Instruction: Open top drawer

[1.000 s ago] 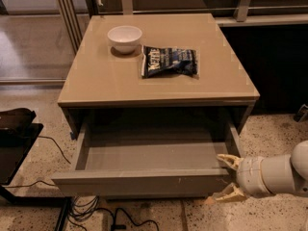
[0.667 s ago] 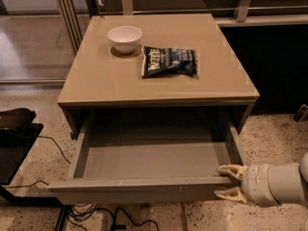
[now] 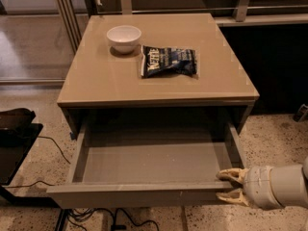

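The top drawer [image 3: 144, 194] of the taupe cabinet is pulled far out toward me, showing a shallow plain grey inside that holds nothing. Its flat handleless front runs along the bottom of the view. My gripper [image 3: 230, 186] comes in from the lower right on a white arm. Its pale fingers [image 3: 232, 175] are spread above and below the right end of the drawer front, one over the top rim and one against the face.
On the cabinet top [image 3: 96, 76] stand a white bowl [image 3: 123, 36] and a dark chip bag [image 3: 168, 61]. A black object [image 3: 14, 129] sits at the left with cables [image 3: 96, 218] on the speckled floor. A dark wall panel [image 3: 274, 66] is at the right.
The drawer has come further out toward me, and my gripper has moved down and toward me with the right end of its front.
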Available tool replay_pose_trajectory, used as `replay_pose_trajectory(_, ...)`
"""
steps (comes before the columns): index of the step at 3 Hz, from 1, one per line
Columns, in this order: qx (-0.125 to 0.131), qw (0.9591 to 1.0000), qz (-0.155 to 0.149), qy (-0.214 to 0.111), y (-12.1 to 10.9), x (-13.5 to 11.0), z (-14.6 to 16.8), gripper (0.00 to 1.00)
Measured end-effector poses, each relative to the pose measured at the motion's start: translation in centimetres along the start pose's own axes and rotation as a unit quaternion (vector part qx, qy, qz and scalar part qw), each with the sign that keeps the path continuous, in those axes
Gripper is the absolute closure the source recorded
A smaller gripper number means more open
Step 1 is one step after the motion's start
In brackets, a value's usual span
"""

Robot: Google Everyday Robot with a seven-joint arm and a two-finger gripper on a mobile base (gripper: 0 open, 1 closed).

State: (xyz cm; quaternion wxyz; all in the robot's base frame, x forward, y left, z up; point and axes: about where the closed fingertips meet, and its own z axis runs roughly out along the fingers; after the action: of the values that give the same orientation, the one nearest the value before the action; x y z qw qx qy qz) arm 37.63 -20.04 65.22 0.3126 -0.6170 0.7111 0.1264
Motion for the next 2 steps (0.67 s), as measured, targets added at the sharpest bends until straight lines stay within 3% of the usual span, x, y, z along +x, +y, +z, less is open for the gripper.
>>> replay_pose_trajectory(2, 0.000, 1.0000, 0.000, 0.000, 0.00, 0.00, 0.00, 0.58)
